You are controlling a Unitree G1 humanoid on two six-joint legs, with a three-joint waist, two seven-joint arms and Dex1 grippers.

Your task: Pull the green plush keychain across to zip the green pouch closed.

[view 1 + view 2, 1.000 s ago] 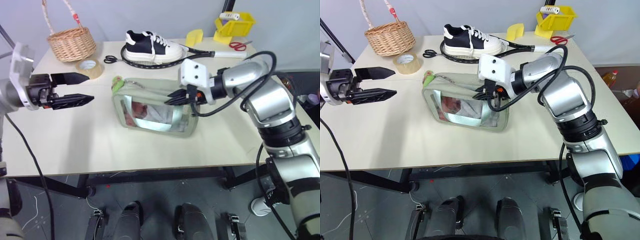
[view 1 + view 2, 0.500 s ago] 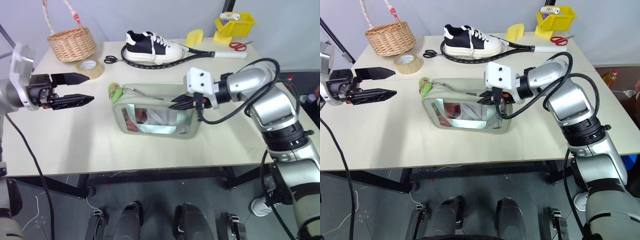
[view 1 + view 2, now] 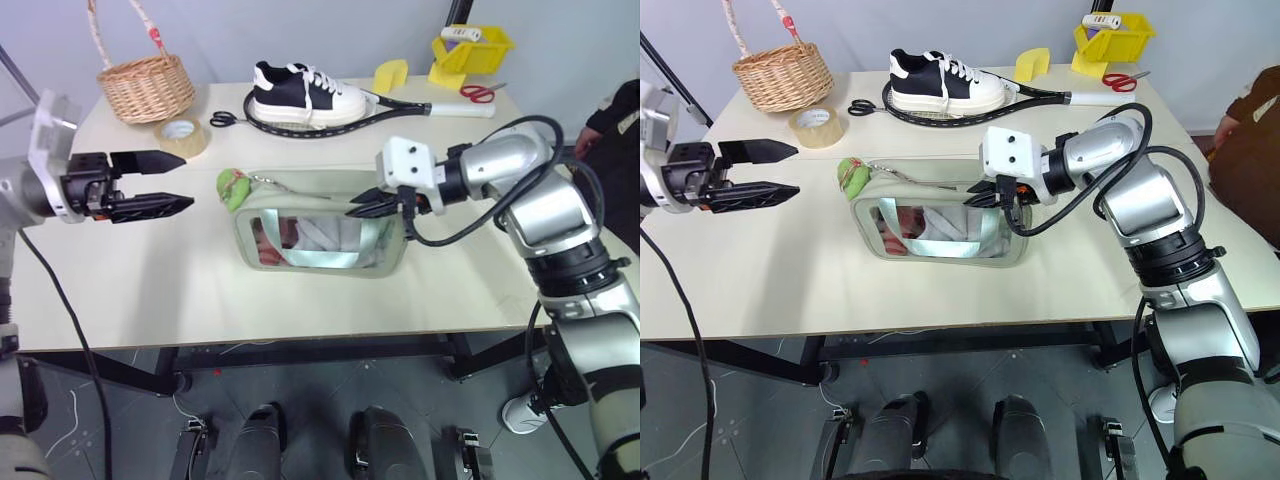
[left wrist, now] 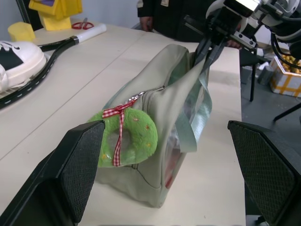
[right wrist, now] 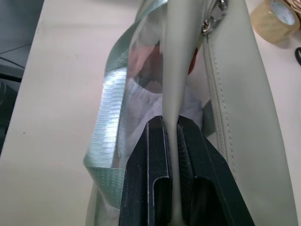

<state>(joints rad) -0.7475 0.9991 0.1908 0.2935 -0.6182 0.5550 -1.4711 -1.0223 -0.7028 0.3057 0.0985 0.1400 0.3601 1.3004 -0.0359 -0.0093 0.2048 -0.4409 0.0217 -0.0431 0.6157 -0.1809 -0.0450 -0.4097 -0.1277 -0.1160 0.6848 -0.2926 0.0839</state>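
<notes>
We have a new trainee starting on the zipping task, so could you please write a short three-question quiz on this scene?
1. True or false: the left gripper is holding the green plush keychain.
2. What is the right gripper shut on? A) the tape roll B) an edge of the green pouch C) the sneaker
3. Fill in: the keychain hangs at the pouch's end nearer the ___ gripper.

Key: 1 false, it is open and apart from it; 2 B; 3 left.
</notes>
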